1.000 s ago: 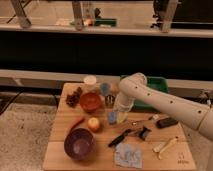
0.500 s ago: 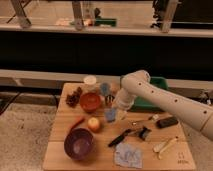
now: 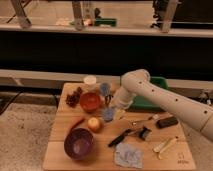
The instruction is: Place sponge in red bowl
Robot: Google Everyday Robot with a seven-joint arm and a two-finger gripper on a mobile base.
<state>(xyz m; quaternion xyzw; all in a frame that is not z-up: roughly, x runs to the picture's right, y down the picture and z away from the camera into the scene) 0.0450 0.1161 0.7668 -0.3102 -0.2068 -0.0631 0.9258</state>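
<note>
The orange-red bowl (image 3: 91, 102) stands on the wooden board, left of centre. My gripper (image 3: 110, 110) hangs just right of the bowl, at the end of the white arm that reaches in from the right. It is shut on the sponge (image 3: 107, 115), a small blue-grey block that shows just below the fingers, well above the board. The sponge is beside the bowl's right rim, not over it.
A purple bowl (image 3: 79, 143) and an apple (image 3: 94, 123) sit in front of the red bowl, with a red chili (image 3: 76, 122) to the left. A wrinkled blue-grey cloth (image 3: 127, 155), a black-handled tool (image 3: 123, 137) and pale utensils (image 3: 165, 145) lie to the front right. A green tray (image 3: 148, 102) is behind the arm.
The arm has shifted a little to the left, bringing the gripper and the sponge closer to the red bowl. Nothing else on the board has moved.
</note>
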